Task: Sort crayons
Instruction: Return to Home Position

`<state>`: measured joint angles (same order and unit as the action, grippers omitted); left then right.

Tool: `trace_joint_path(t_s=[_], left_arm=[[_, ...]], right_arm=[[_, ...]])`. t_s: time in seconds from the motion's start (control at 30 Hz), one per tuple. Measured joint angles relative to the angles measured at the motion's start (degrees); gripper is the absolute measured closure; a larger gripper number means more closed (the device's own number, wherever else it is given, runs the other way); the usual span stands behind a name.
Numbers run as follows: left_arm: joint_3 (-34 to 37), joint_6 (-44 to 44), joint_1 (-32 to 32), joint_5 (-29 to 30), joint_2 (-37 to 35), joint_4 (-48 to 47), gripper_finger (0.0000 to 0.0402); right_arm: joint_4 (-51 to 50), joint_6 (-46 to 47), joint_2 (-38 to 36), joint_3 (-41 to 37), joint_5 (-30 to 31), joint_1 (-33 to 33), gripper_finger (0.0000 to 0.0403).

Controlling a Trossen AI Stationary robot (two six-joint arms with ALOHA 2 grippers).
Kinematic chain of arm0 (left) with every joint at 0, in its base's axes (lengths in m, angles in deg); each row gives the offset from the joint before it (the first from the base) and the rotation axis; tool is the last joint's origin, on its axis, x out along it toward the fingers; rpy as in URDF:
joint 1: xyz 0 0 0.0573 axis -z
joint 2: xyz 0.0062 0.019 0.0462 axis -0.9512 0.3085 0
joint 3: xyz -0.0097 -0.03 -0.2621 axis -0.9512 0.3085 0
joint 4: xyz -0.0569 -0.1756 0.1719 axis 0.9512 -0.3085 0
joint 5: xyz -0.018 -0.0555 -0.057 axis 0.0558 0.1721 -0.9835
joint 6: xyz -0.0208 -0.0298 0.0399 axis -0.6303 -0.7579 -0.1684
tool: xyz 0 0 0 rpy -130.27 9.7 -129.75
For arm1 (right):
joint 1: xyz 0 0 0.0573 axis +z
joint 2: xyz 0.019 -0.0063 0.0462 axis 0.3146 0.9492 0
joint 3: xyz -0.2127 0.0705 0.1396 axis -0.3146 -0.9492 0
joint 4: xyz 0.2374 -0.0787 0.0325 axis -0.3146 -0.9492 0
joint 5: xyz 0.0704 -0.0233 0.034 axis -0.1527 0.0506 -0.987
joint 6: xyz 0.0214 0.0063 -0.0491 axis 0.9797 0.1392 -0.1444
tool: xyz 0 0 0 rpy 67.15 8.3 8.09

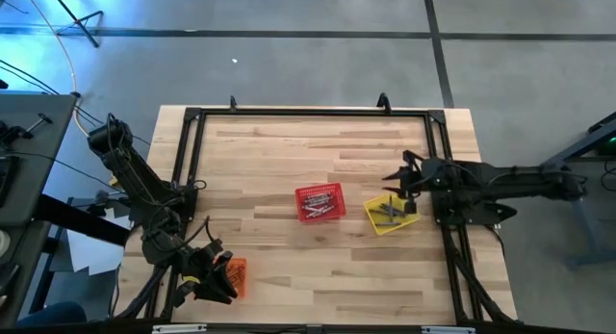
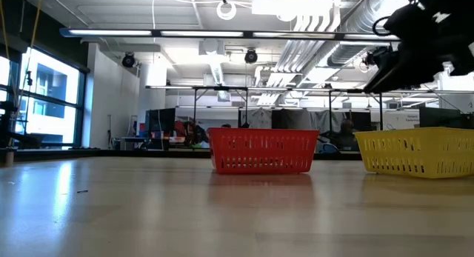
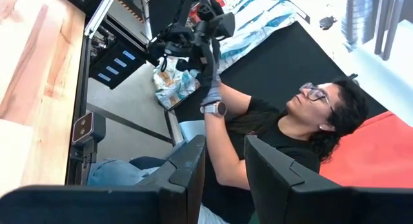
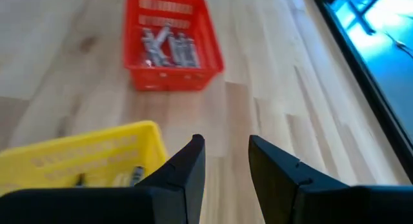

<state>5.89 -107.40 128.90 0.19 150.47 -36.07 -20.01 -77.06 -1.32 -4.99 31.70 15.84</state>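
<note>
Greyish crayons [image 4: 164, 46] lie in the red mesh basket [image 1: 319, 203] at the table's middle. More crayons [image 1: 390, 212] lie in the yellow basket [image 1: 373, 217] to its right. My right gripper [image 4: 226, 143] hangs open above the table at the yellow basket's far right side [image 1: 398, 185], tipped down, with nothing between its fingers. My left gripper [image 3: 224, 143] stands open at the table's near left corner [image 1: 217, 284], beside the orange basket [image 1: 235, 274], pointing level out past the table edge. Nothing is between its fingers.
A black frame [image 1: 192, 117] runs along the table's left, far and right sides. Bare wood [image 1: 318, 146] lies between the baskets and the far rail. Beyond the table a person [image 3: 284, 121] sits with a hand on another dark arm [image 3: 193, 37].
</note>
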Motion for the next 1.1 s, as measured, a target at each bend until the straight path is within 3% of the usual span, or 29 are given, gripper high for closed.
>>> trace_joint_path(t_s=[0.5, 0.9, 1.1], left_arm=[[0.01, 0.00, 0.01, -0.01, 0.00, 0.01, 0.0302], [0.01, 0.00, -0.01, -0.01, 0.00, 0.01, 0.0302], [0.01, 0.00, 0.00, -0.01, 0.00, 0.01, 0.0302]], right_arm=[[17.08, 0.02, -0.78, -12.93, 0.03, -15.50, 0.0291], [20.67, 0.22, -1.12, -16.35, 0.00, -20.09, 0.0291], [21.13, 0.22, -4.98, -17.42, 0.01, -21.08, 0.0291]])
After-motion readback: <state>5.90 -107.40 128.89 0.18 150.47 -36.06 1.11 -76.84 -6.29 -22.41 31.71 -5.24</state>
